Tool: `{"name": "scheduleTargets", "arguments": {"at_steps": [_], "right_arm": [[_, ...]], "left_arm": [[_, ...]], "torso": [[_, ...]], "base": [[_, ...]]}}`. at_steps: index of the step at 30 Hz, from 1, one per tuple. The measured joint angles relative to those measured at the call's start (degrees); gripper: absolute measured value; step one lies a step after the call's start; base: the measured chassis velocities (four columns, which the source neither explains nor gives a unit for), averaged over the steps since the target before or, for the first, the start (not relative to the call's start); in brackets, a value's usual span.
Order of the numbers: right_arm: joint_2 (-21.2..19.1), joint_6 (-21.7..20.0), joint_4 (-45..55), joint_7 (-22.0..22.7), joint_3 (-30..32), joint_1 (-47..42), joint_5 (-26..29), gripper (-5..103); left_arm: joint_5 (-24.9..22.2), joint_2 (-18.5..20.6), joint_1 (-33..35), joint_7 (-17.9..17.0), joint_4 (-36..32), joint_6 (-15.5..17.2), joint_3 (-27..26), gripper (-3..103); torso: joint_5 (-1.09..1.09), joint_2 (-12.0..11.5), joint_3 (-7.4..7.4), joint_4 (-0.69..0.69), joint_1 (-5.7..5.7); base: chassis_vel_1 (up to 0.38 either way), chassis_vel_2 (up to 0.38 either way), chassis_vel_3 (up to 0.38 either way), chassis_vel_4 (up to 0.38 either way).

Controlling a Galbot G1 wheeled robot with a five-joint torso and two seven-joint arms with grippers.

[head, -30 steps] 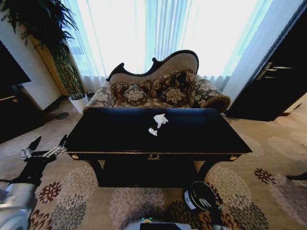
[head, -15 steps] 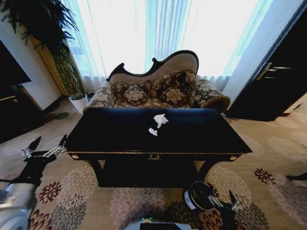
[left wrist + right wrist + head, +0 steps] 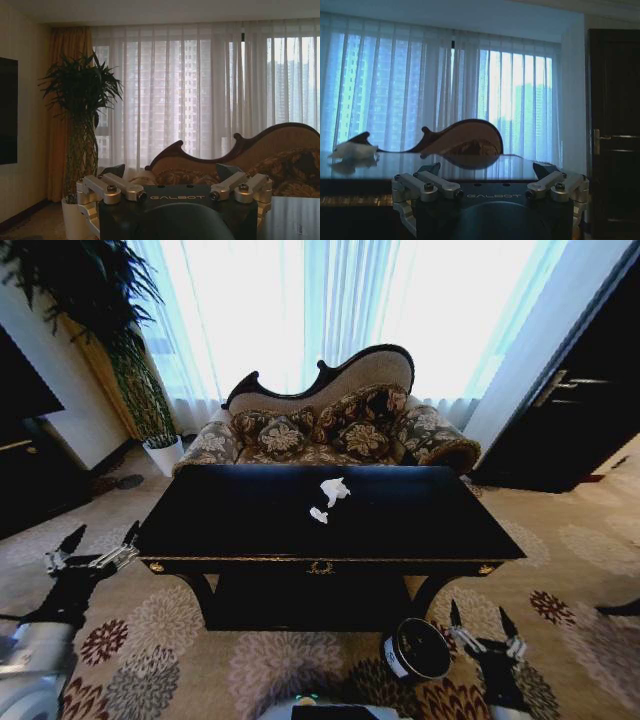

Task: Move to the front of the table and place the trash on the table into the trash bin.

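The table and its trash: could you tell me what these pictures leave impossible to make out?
- Table, head view: any dark or clear trash would be lost against the glossy black top; two white pieces show, the paper wad and the smaller scrap.
- Trash bin, head view: its inside is too dark to read.
- Paper wad, right wrist view: the low angle leaves its shape unclear.

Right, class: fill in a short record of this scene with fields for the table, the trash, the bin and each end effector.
table: glossy black table with gold trim, in front of a sofa
trash: crumpled white paper wad and a smaller white scrap, both near the middle of the tabletop, apart from each other
trash bin: small black trash bin on the carpet, in front of the table toward the robot's right
left end effector: open, raised beside the table's left end
right end effector: open, just right of the bin, at about table height
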Motion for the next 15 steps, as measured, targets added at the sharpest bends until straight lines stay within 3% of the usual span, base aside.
{"name": "scheduleTargets", "arguments": {"at_steps": [2,8,11,14,15], "right_arm": [[-0.2,-0.4,0.3,0.2,0.1,0.1,0.2,100],[-3.0,-8.4,4.1,1.3,0.4,4.0,3.0,100],[-6.8,-15.9,8.1,1.8,0.0,7.5,4.9,100],[-9.2,-18.7,9.3,2.3,-0.4,8.8,5.9,100],[-12.4,-21.8,10.5,2.9,-0.8,10.7,7.0,100]], "left_arm": [[0.0,0.0,0.0,0.0,0.0,0.0,0.0,100],[0.0,0.0,0.0,0.0,0.0,0.0,0.0,100],[0.0,0.0,0.0,0.0,0.0,0.0,0.0,100],[0.0,0.0,0.0,0.0,0.0,0.0,0.0,100],[0.0,0.0,0.0,0.0,0.0,0.0,0.0,100]], "torso": [[0.00,0.0,0.00,0.00,0.00],[0.01,0.0,0.00,0.00,0.01],[0.00,0.0,0.00,0.00,0.00],[0.00,0.0,0.00,0.00,0.00],[-0.02,0.0,0.00,0.01,0.00]], "base": [[0.000,0.000,0.000,0.000],[0.000,0.000,0.000,0.000],[0.000,0.000,0.000,0.000],[0.000,0.000,0.000,0.000],[0.000,0.000,0.000,0.000]]}}
